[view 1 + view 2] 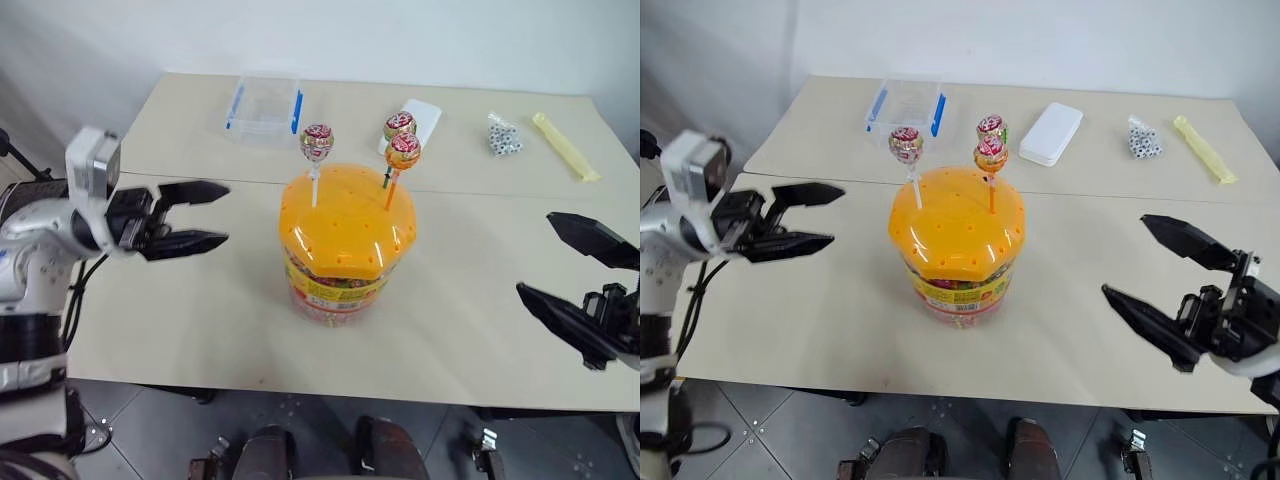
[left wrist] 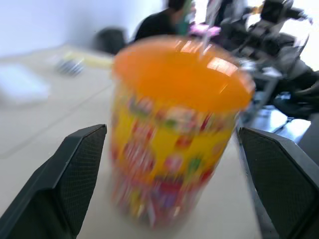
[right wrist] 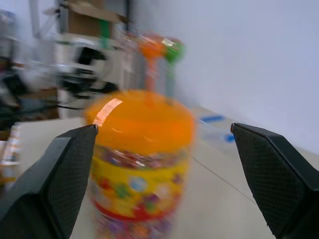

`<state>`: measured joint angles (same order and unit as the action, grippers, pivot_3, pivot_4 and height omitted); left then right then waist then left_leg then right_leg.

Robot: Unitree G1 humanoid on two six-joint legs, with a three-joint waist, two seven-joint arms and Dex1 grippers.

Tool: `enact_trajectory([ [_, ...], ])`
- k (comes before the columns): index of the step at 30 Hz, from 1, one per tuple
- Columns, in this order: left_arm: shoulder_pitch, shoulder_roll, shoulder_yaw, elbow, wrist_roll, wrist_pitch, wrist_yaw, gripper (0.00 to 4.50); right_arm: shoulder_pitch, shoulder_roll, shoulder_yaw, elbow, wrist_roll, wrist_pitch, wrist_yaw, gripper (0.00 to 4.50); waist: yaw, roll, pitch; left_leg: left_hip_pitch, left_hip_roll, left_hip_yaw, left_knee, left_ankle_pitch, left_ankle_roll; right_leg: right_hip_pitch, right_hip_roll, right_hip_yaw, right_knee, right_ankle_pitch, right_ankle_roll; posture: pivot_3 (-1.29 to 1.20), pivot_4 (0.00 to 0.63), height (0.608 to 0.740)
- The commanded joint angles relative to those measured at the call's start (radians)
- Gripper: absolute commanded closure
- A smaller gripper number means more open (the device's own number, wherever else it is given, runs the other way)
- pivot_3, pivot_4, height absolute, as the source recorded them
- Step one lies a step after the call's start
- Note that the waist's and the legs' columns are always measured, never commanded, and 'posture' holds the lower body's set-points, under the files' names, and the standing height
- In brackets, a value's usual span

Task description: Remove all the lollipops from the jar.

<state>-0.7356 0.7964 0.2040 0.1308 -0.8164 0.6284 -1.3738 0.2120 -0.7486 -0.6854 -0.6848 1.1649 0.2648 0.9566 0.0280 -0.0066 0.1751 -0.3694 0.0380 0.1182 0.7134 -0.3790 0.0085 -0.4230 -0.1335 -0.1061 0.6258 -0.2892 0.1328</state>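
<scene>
the large clear plastic jar (image 1: pixel 345 250) with its domed orange holed lid stands upright near the middle of the beige table (image 1: pixel 200 300), a little toward its front edge. all three lollipops are still planted by their sticks in the lid's holes, heads up and easy to pinch: a pink-wrapped one on a white stick (image 1: pixel 317 141), a red-wrapped one on a green stick (image 1: pixel 399 125), an orange-yellow one on an orange stick (image 1: pixel 404 151). the left gripper (image 1: pixel 208 215) and the right gripper (image 1: pixel 570 260) flank the jar, well apart from it, jaws spread wide and empty, probably poised for a first pull.
</scene>
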Motion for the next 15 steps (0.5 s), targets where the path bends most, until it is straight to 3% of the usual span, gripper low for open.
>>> enact_trajectory([
  [1,-0.095,-0.054,-0.013,-0.042,-0.046,0.028,0.013,0.0,-0.017,-0.024,-0.054,-0.041,0.043,0.002,-0.032,0.03,-0.002,0.0,0.0,0.0,0.0,0.0,0.0,0.0,0.0,0.0,0.0,0.0,0.0,0.0,0.0,0.0,0.15,0.74],
  [8,-0.152,-0.174,-0.088,-0.051,0.023,-0.008,0.063,0.0,0.033,0.007,-0.057,-0.042,0.041,0.002,-0.029,0.03,-0.002,0.0,0.0,0.0,0.0,0.0,0.001,0.0,0.0,0.001,0.0,0.0,0.0,0.0,0.0,0.0,0.15,0.74],
  [12,-0.187,-0.23,-0.122,-0.028,0.042,0.012,0.113,0.82,0.025,0.022,-0.036,-0.05,0.031,-0.003,-0.048,0.0,-0.001,-0.001,0.0,0.0,0.0,0.0,0.002,0.0,0.0,0.001,0.0,0.0,0.0,0.0,0.0,0.0,0.15,0.74],
  [15,-0.189,-0.249,-0.153,-0.035,0.06,0.001,0.092,1.76,0.023,0.031,-0.025,-0.057,0.024,-0.006,-0.057,0.0,-0.001,-0.001,0.0,0.0,0.0,-0.001,0.002,0.0,0.001,0.001,0.0,0.0,0.0,0.0,0.0,0.0,0.15,0.74],
])
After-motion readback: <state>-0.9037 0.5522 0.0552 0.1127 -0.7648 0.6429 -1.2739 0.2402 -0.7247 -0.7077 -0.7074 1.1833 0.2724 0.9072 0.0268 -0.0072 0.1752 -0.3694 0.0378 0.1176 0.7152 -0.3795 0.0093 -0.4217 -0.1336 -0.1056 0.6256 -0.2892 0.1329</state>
